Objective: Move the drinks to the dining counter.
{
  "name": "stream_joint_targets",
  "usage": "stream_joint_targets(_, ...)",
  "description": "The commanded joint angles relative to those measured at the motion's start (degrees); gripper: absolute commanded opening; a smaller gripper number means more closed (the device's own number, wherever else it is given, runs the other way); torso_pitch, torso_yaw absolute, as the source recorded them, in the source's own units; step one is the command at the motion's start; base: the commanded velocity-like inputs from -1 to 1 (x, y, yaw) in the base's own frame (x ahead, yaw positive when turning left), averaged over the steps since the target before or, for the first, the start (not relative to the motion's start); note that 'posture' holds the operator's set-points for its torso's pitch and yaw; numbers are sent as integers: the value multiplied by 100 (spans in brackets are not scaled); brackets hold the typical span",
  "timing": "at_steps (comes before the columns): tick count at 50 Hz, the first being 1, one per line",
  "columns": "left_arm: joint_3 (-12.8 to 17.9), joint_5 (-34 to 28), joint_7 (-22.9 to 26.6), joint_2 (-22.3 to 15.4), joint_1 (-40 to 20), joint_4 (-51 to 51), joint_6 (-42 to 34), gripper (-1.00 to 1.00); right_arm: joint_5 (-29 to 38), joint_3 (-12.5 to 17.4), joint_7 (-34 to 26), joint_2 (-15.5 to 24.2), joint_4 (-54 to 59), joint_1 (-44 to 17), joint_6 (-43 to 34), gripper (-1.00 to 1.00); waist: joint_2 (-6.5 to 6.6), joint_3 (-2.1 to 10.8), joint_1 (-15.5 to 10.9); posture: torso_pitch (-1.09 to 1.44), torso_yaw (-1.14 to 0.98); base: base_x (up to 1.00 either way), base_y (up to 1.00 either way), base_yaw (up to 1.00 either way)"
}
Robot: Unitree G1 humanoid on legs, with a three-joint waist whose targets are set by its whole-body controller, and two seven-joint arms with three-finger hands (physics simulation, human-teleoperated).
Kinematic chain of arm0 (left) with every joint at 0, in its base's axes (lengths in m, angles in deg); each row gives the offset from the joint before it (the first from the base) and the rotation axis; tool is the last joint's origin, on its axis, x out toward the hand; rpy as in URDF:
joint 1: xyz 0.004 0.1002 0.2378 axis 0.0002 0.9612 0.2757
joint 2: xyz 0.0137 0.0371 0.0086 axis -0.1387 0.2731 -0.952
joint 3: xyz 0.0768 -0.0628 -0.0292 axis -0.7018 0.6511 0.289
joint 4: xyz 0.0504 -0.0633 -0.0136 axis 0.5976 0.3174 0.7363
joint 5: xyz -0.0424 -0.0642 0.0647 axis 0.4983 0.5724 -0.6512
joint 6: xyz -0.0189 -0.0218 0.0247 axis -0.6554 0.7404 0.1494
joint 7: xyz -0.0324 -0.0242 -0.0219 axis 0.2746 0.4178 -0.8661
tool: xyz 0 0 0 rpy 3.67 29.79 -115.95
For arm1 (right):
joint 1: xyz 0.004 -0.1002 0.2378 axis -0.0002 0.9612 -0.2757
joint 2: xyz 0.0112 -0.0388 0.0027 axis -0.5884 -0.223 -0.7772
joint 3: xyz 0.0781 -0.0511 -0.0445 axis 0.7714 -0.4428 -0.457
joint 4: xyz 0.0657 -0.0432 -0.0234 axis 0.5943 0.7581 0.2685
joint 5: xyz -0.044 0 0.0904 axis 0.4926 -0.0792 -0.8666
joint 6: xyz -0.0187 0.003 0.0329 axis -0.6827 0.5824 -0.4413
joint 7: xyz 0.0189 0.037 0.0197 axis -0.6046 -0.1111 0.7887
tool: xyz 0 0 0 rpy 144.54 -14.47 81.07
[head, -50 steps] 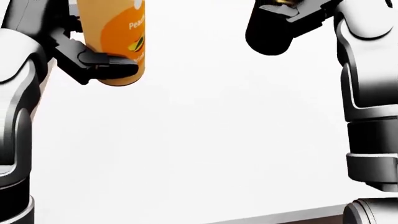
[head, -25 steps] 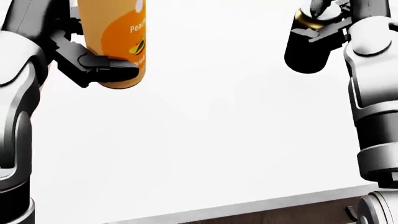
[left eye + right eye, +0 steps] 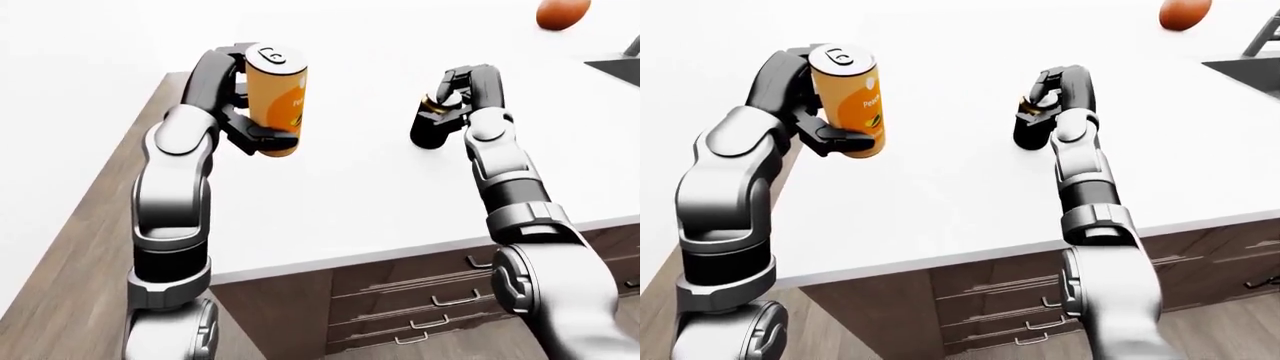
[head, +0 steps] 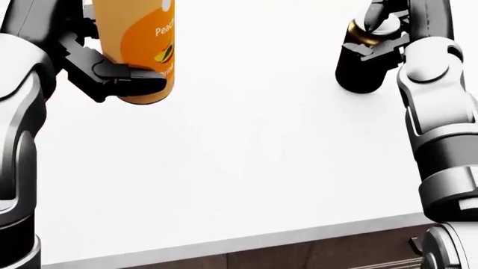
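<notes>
An orange peach-drink can (image 3: 277,94) hangs upright above the left part of the white counter (image 3: 350,195), and my left hand (image 3: 258,133) is shut round its lower half. In the head view the can (image 4: 138,39) fills the top left corner. A dark can with a gold band and a silver top is upright at the middle of the counter. My right hand (image 3: 452,96) is shut on its top. The dark can's base is at the counter's surface or just above it; I cannot tell which.
An orange round fruit (image 3: 1183,13) lies at the top right of the counter. A dark sink corner (image 3: 1252,69) cuts in at the right edge. Brown drawers (image 3: 420,296) run under the counter's near edge, with wooden floor (image 3: 60,262) to the left.
My right hand has carried the dark can rightward and lower in the head view. The counter's near edge has risen in the picture, so the camera shifted. The orange can has stayed put.
</notes>
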State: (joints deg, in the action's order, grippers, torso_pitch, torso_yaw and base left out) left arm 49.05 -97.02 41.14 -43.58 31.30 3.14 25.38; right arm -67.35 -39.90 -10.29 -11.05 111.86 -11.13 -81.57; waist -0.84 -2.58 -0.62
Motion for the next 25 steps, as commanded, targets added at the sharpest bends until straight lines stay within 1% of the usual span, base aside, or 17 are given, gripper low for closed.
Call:
stream_joint_targets(1,85,-6,-56,-59,-213,-195,181,-100,2,27,58,96,-294,-254,172,-98,-16,202,-3,0,0,0,0,0)
stream_joint_targets(4,75,-10,-72,-43,-192,-157,225,-100,-16,31,28,95,-336,-251,136,-82,-17,205,-3,0,0,0,0,0)
stream_joint_targets(6,73,-12,-94,-37,-228,-87,264,-100,-39,40,6,95,-330,-248,137,-78,-17,208,-3,0,0,0,0,0)
stream_joint_targets(8,77,-7,-99,-34,-232,-75,275,-100,-53,39,-24,94,-351,-242,118,-64,-19,212,-4,0,0,0,0,0)
stream_joint_targets(10,78,-4,-104,-29,-221,-74,281,-100,-64,36,-39,88,-355,-244,115,-61,-20,215,-2,0,0,0,0,0)
stream_joint_targets(13,72,-4,-116,-18,-217,-43,312,-100,-66,25,-62,82,-334,-250,118,-49,-21,215,0,0,0,0,0,0)
stream_joint_targets(18,64,-8,-128,-9,-177,-22,352,-100,-85,32,-55,78,-329,-213,139,-36,-23,219,-3,0,0,0,0,0)
stream_joint_targets(25,68,0,-126,-10,-162,-15,362,-100,-96,31,-79,82,-349,-190,116,-22,-27,221,-9,0,0,0,0,0)
